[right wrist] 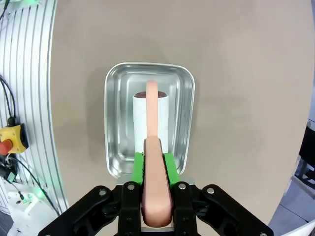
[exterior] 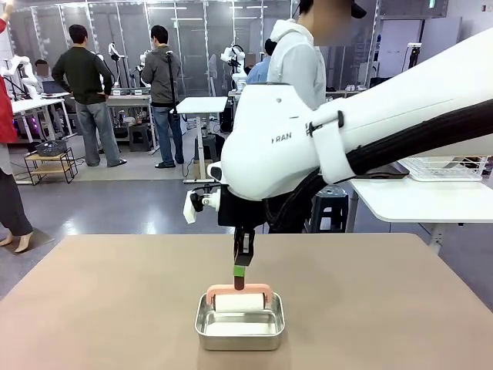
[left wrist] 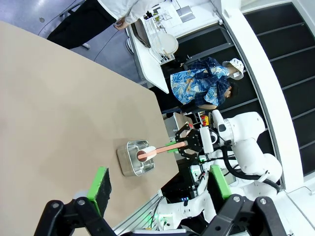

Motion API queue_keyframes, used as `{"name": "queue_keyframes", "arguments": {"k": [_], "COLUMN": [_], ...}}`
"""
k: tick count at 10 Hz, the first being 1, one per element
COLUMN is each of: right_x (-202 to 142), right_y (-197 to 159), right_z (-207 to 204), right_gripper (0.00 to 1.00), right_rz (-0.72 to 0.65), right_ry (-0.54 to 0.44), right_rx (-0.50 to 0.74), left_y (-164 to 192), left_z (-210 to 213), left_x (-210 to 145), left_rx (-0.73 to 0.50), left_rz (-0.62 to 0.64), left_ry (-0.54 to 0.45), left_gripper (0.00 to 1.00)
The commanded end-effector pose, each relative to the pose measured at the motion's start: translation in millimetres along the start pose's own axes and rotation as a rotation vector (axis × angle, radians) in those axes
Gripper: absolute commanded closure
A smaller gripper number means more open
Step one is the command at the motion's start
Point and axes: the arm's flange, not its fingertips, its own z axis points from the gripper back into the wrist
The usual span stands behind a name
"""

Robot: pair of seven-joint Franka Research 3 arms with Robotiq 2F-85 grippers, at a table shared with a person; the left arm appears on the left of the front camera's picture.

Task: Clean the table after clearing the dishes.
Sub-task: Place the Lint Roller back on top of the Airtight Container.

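i am holding my right hand (right wrist: 156,167) clamped on the pink roller (right wrist: 152,115) handle in the pan (right wrist: 114,123) on the table (exterior: 100,308), left hand (left wrist: 160,184) open and empty, risking snagging the rim and dragging the pan.

Bright even overhead light, soft shadows, sharp pics, wrist views w/ wide-angle edge warp

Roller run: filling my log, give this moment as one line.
right gripper: shut on roller | roller: in steel pan | left gripper: open

right arm reaching across the middle, right gripper (right wrist: 156,164) clamped — pointing down, left gripper (left wrist: 157,189) apparently wide open
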Motion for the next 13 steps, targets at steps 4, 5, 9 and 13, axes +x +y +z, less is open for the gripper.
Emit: {"name": "queue_keyframes", "arguments": {"k": [4, 5, 9, 13], "right_x": [5, 3, -4, -10], "right_y": [-10, -14, -24, -32], "right_z": [-36, -44, -63, -63], "right_gripper": [0.80, 0.80, 0.80, 0.58], "right_rz": [-0.043, -0.034, -0.042, -0.042], "right_ry": [0.004, -0.009, 0.018, -0.008], "right_rx": [-0.013, 0.006, -0.004, -0.028], "left_y": [-2, -2, -2, -2], "left_z": [3, 3, 3, 3], "left_x": [0, 0, 0, 0], "left_rx": [-0.011, -0.011, -0.011, -0.011], "left_rz": [0.006, 0.006, 0.006, 0.006], "left_ry": [-0.006, -0.006, -0.006, -0.006], "left_gripper": [0.00, 0.00, 0.00, 0.00]}}
